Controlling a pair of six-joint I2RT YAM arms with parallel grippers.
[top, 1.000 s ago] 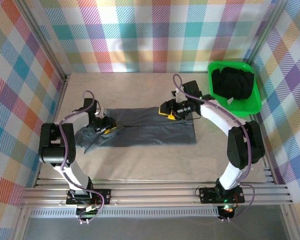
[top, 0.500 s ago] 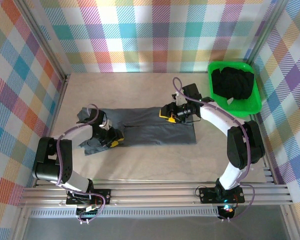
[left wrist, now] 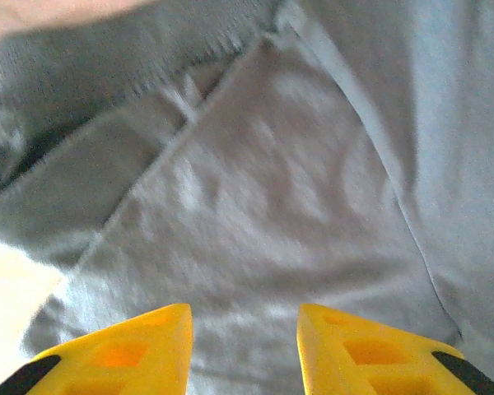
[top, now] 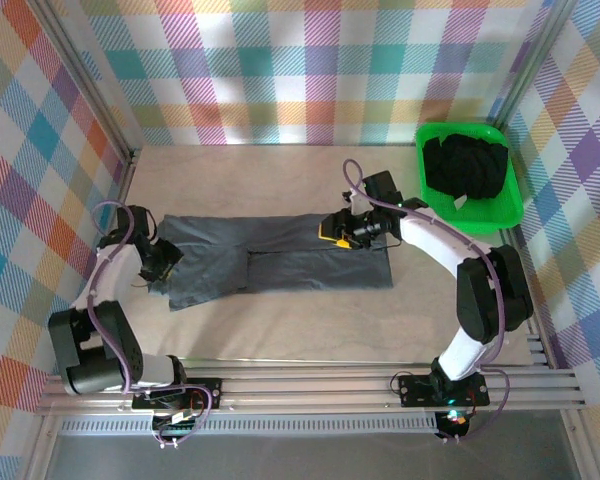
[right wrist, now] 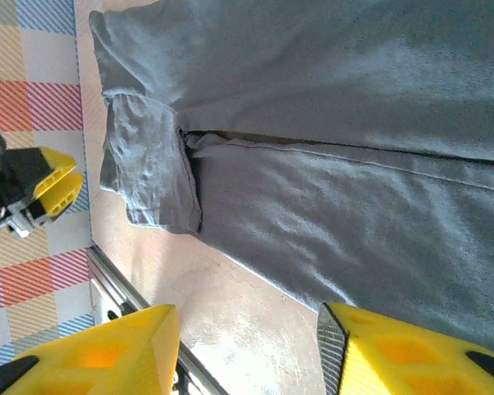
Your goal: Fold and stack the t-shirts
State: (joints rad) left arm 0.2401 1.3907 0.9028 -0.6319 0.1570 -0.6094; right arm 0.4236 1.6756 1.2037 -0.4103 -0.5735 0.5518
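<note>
I have the left hand (top: 163,262) at the far left end of the slate grey t-shirt (top: 300,260), low over the cloth. Through its wrist camera the two yellow fingers (left wrist: 140,350) stand a moderate way apart with nothing between them; beyond the fingertips I see grey cloth, with a stitched seam running diagonally away from the hand and a ribbed hem across the top. Whether the fingertips touch the cloth I cannot tell.

The right hand (top: 332,232) hangs over the shirt's far edge, toward its right end. Its fingers are spread wide and empty, and between them I look at a slant on cloth and a strip of bare bench (top: 280,180), so this hand is clear of the shirt.

The shirt lies flat on the bench as a long band stretching from one hand to the other; a fold line runs along its length, and at the end under the left hand a sleeve flap is doubled over and a little rumpled.

Out past the right hand, on its side away from the left arm, a green tray (top: 495,220) sits in the bench's corner; inside it is a loose heap of black t-shirts (top: 465,165), well apart from both hands.
</note>
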